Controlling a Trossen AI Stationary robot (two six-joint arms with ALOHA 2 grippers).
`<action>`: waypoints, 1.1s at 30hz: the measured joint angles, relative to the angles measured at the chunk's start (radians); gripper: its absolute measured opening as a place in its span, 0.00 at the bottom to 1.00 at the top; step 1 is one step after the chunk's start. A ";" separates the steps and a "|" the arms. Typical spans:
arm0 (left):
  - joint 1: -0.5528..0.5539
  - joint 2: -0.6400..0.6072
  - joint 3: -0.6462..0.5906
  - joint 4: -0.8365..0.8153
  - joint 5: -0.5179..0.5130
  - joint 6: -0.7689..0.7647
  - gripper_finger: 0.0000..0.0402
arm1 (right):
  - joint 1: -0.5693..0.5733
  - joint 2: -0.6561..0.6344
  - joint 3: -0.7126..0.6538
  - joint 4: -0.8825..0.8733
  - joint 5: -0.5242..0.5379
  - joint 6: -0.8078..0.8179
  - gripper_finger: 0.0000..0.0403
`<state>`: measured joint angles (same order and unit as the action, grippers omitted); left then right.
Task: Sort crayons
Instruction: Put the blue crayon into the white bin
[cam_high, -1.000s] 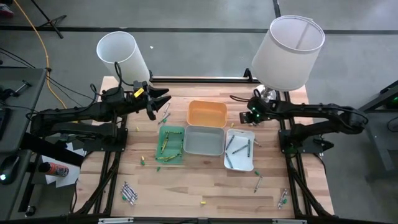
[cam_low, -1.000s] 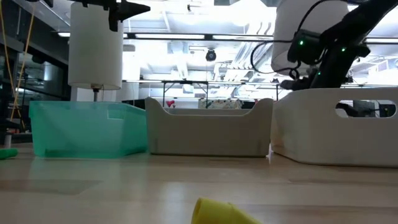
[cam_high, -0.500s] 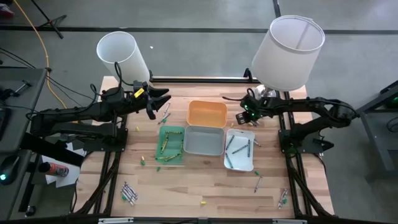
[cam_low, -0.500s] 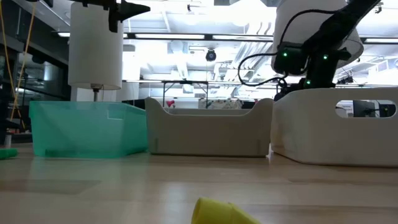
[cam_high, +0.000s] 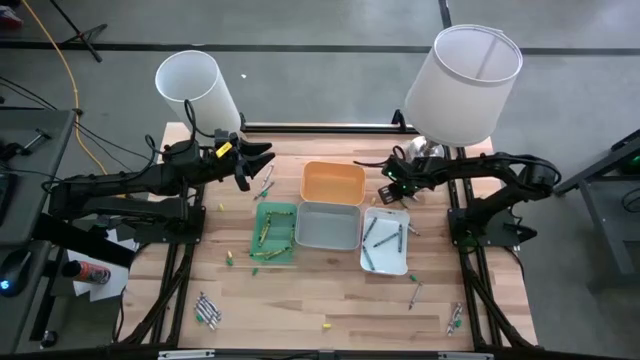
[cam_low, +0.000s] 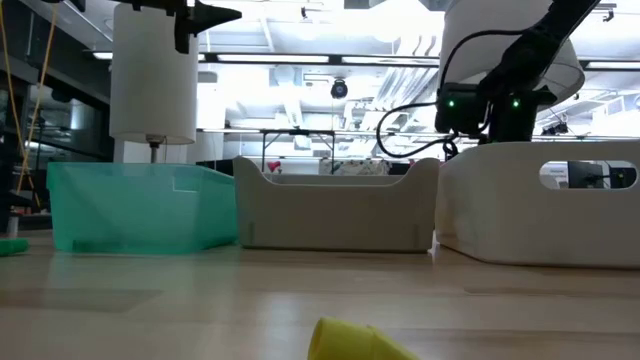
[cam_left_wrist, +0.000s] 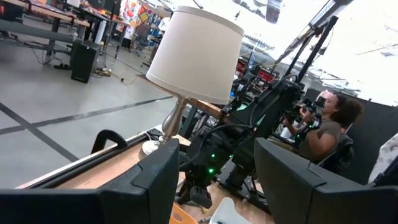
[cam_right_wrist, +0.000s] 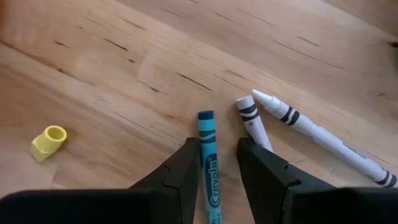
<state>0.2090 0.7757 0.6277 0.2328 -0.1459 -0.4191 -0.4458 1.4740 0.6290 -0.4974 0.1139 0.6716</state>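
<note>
The right gripper (cam_right_wrist: 216, 163) was open around a teal crayon (cam_right_wrist: 208, 163), white crayons (cam_right_wrist: 298, 124) just beside it; sorting it called for a matching tray.

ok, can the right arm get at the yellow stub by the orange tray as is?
Probably not yet. The right gripper is still open around a blue crayon, so its fingers are not at the stub. The yellow stub lies bare on the table off to one side, nothing covering it.

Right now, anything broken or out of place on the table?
Yes. A short yellow stub, seemingly a snapped-off crayon piece, lies loose on the wood near the right gripper, which is open around a blue crayon. Two white crayons lie loose beside it.
</note>
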 joint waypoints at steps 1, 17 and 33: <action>0.000 0.000 0.000 0.000 0.000 0.000 0.49 | 0.000 0.008 0.000 0.000 0.000 0.000 0.27; 0.000 0.000 0.000 0.007 0.000 0.026 0.49 | 0.030 0.013 -0.004 -0.016 0.070 0.002 0.02; 0.002 -0.082 0.093 -0.050 0.057 0.153 0.49 | 0.089 -0.129 0.262 -0.049 0.121 -0.163 0.00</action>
<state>0.2108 0.6934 0.7211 0.1831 -0.0891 -0.2658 -0.3569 1.3455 0.8914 -0.5462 0.2350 0.5086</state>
